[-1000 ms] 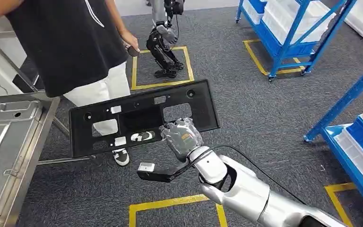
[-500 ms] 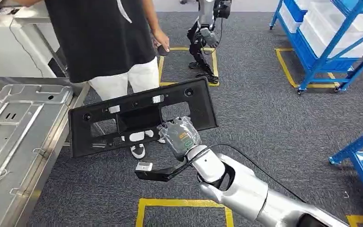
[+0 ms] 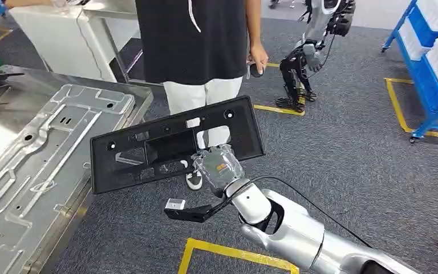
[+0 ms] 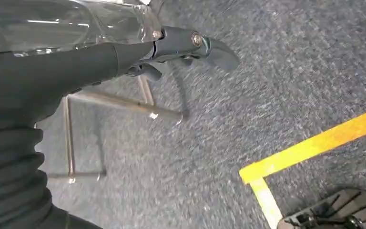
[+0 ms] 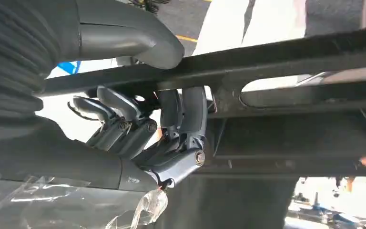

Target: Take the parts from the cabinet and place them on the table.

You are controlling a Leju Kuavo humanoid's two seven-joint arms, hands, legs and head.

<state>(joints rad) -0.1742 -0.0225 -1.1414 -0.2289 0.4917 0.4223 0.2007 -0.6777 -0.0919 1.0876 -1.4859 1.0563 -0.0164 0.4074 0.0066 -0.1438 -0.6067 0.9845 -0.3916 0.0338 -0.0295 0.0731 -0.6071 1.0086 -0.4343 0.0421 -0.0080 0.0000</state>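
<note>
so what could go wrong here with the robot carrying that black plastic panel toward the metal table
The right hand grips the long black plastic panel only toward the right end of its lower edge, so the panel could tilt or slip out.

A person in a black shirt stands just behind the panel; its upper edge could bump their legs.

The panel's left end hangs close to the edge of the metal table, beside the large stamped silver sheet, and might catch on either when set down.
</note>
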